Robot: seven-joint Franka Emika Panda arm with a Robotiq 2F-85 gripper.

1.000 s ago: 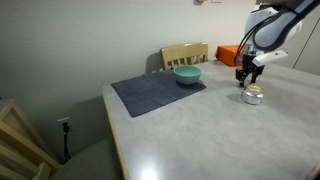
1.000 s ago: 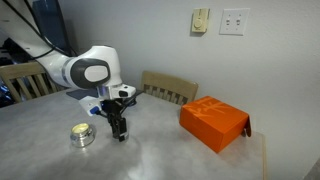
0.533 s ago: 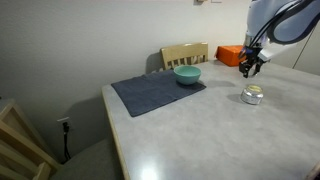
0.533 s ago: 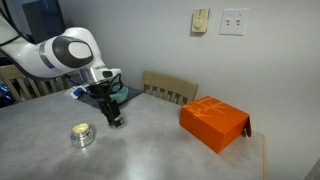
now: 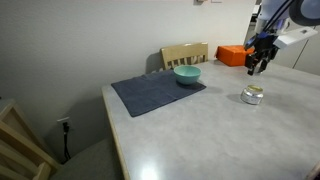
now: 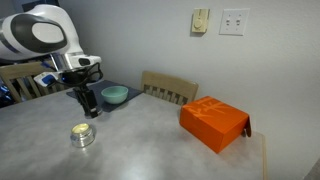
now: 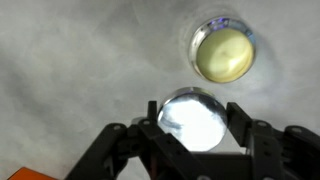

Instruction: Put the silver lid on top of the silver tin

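Note:
The silver tin [image 7: 224, 53] stands open on the grey table, with a pale yellow inside; it also shows in both exterior views [image 5: 252, 95] [image 6: 82, 134]. My gripper [image 7: 195, 125] is shut on the silver lid [image 7: 195, 120], a shiny flat disc held between the fingers. The lid hangs in the air beside and above the tin, apart from it. In both exterior views the gripper [image 5: 258, 64] [image 6: 87, 106] is raised over the table near the tin; the lid is too small to make out there.
A teal bowl [image 5: 187, 74] [image 6: 114, 95] sits on a dark mat [image 5: 155, 92]. An orange box [image 6: 213, 122] [image 5: 232, 54] lies on the table. A wooden chair [image 5: 185, 53] stands behind the table's far edge.
The gripper has risen from the table beside the tin with the lid in it and has moved over toward the tin. The tin has not moved.

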